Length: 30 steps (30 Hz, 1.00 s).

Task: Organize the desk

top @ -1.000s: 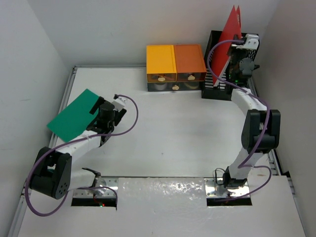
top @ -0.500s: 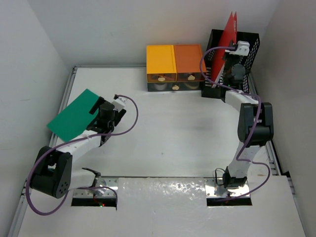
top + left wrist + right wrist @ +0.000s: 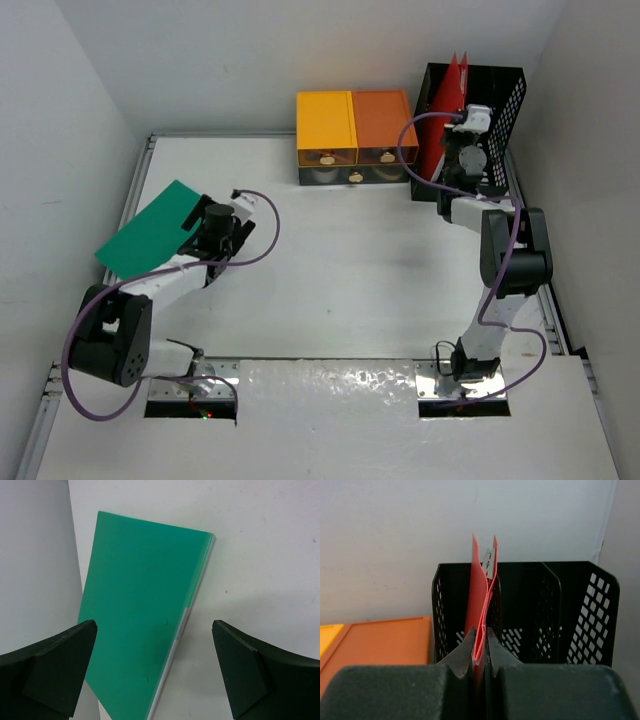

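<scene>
The white desk (image 3: pixel 350 260) carries a green folder (image 3: pixel 148 232) at its left edge, partly hanging over the rail; it also shows in the left wrist view (image 3: pixel 140 605). My left gripper (image 3: pixel 190 222) is open and empty, hovering just over the folder's near edge. My right gripper (image 3: pixel 452 150) is shut on a red folder (image 3: pixel 445 105), held upright on edge in the left slot of the black mesh file rack (image 3: pixel 505 100). The right wrist view shows the red folder (image 3: pixel 481 600) pinched between my fingers in front of the rack (image 3: pixel 600 615).
An orange-and-yellow drawer unit (image 3: pixel 355 135) stands at the back, left of the rack. Grey walls close in on the left, back and right. The arm bases sit at the near edge.
My right gripper has lowered the red folder down and slightly left into the rack's left slot. The left gripper has barely moved over the green folder.
</scene>
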Each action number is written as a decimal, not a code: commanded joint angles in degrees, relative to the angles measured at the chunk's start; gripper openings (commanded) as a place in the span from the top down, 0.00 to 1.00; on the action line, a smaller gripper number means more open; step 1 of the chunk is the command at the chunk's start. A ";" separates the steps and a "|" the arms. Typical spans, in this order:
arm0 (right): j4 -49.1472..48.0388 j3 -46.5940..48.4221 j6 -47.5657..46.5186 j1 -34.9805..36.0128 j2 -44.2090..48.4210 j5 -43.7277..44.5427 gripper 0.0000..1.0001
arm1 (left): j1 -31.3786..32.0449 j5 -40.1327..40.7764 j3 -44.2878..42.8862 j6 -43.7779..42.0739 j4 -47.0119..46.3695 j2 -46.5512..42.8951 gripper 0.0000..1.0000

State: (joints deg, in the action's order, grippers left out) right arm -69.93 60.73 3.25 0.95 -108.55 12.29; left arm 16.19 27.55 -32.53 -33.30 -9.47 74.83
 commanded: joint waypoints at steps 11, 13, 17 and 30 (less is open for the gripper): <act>19.47 3.25 3.78 0.37 6.68 -1.92 0.26 | -11.52 -8.65 -10.35 5.97 21.42 5.33 0.00; 23.41 4.13 4.40 0.37 7.65 -2.71 0.23 | -12.93 -9.36 -10.01 5.70 24.76 4.72 0.00; 29.14 6.51 6.76 0.37 10.11 -6.22 0.20 | -18.36 -12.94 -8.86 4.47 29.41 1.73 0.00; 39.88 4.40 14.95 1.16 21.36 -11.50 0.20 | -28.75 -10.08 -2.19 -3.25 37.61 -11.80 0.06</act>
State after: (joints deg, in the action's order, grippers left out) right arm -30.59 65.82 15.18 1.23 -90.32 3.79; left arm -11.07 14.59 -37.45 -33.12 27.18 67.99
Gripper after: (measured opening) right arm 0.807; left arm 0.954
